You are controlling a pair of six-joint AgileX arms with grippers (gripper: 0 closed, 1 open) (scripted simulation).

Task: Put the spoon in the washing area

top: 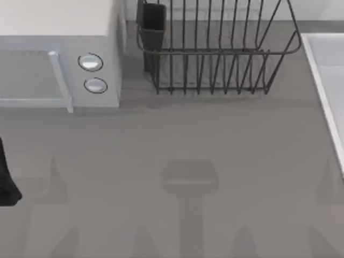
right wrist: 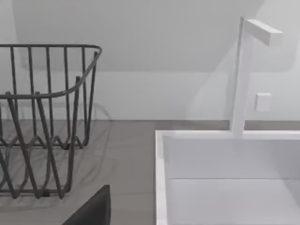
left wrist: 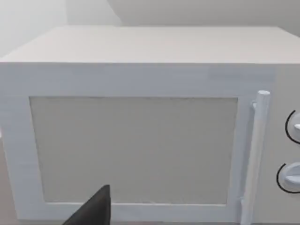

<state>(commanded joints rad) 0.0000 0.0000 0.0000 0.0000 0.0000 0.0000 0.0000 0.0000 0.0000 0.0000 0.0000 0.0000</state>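
Grey table (top: 188, 150) carries no visible spoon; sink basin (right wrist: 225, 187) waits at right, left tool (top: 8, 183) parked, grip state indeterminable.

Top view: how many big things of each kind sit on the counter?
Microwave: 1
Dish rack: 1
Sink basin: 1
Total: 3

A white microwave (top: 59, 54) with two round knobs (top: 90, 62) stood at the counter's (top: 188, 150) back left, and a dark wire dish rack (top: 215, 51) stood just to the right of the microwave.
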